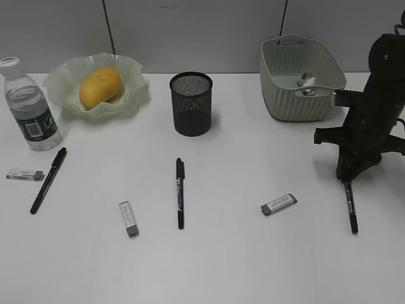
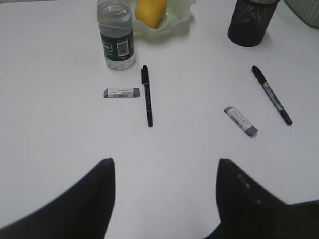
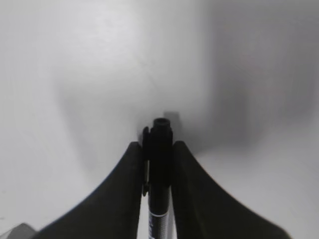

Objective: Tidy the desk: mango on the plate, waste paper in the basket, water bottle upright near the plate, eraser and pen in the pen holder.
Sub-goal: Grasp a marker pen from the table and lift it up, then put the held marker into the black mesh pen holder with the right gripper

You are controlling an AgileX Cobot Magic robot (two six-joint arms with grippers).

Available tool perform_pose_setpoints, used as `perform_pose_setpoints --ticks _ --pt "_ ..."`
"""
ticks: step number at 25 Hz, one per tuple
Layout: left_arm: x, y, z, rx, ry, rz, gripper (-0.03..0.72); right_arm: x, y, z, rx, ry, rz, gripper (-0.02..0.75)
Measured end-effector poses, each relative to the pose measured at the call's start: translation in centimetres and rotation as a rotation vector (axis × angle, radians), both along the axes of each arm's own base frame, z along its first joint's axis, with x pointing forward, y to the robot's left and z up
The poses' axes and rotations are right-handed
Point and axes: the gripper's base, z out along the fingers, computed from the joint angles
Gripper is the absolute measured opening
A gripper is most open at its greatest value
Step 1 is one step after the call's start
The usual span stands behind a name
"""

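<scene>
my right gripper [image 3: 158, 164] was pinched on a black pen [image 3: 159, 174] at the desk's [image 1: 221, 266] right edge. my left gripper [image 2: 164, 199] hung wide over bare desk. mango [image 1: 100, 87] sat on the plate [image 1: 130, 79], water bottle [image 1: 28, 104] upright beside it, waste paper [image 1: 307, 83] in the basket [image 1: 285, 95]; i saw two pens and three erasers lying loose before the pen holder [image 1: 191, 103].

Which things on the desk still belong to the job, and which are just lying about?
Job: mango, plate, bottle, basket, waste paper, pen holder, three pens, three erasers.
Lying about: nothing visible.
</scene>
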Motion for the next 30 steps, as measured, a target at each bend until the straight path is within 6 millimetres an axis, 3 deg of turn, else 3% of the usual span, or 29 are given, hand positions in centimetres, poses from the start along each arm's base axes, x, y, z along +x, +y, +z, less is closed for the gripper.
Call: perform_pose_setpoints --ticks 6,14,18,24,30 --pt "0.0 0.0 0.0 0.000 0.000 0.000 0.482 1.1 2.7 5.2 0.131 -0.148 0.102 0.148" --pt "0.0 0.0 0.0 0.001 0.000 0.000 0.481 3.9 12.2 14.3 0.247 -0.559 0.318 0.146" --pt "0.0 0.0 0.0 0.001 0.000 0.000 0.481 4.5 15.8 17.7 0.303 -0.820 0.354 0.146" --pt "0.0 0.0 0.0 0.001 0.000 0.000 0.481 4.3 19.1 19.1 0.341 -1.053 0.392 0.146" --pt "0.0 0.0 0.0 0.001 0.000 0.000 0.481 5.2 21.7 15.7 0.297 -1.148 0.481 0.146"
